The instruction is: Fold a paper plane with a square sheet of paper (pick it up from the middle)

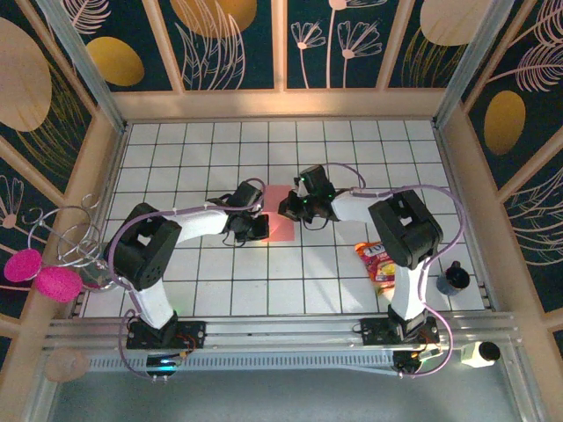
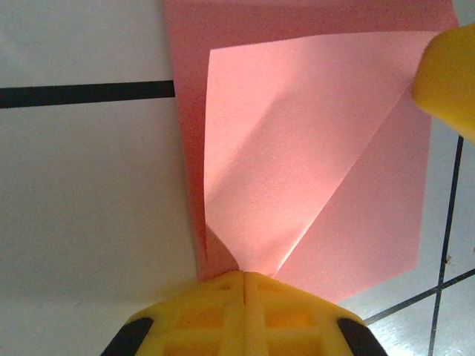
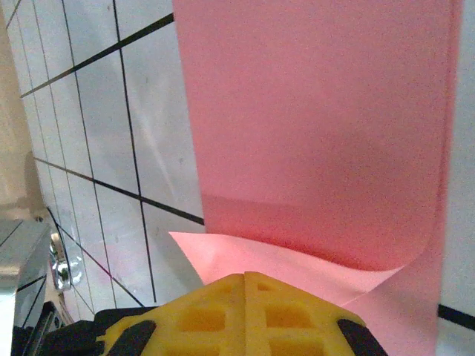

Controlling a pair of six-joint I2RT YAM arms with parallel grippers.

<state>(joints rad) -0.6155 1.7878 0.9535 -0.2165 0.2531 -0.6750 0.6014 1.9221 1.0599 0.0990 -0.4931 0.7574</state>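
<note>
The square sheet of paper [image 1: 280,220] lies salmon-pink on the white tiles mid-table, between both arms. In the left wrist view the sheet [image 2: 297,148] has a lighter flap folded slantwise over it. The flap's lower point rises into the tip of my left gripper [image 2: 243,274], whose yellow jaws are pressed together on it. A yellow finger [image 2: 449,78] of the right gripper sits at the flap's far corner. In the right wrist view the sheet [image 3: 319,111] curls up and over, and my right gripper [image 3: 245,276] is shut on its lifted near edge. From above, left gripper [image 1: 255,227] and right gripper [image 1: 290,208] flank the paper.
A red and yellow snack packet [image 1: 376,261] lies left of the right arm. A black cylinder [image 1: 454,280] stands near the right wall. Pink fluffy balls [image 1: 53,280] and a wire stand [image 1: 75,230] sit at the left edge. Wooden walls [image 1: 281,104] ring the tiled floor.
</note>
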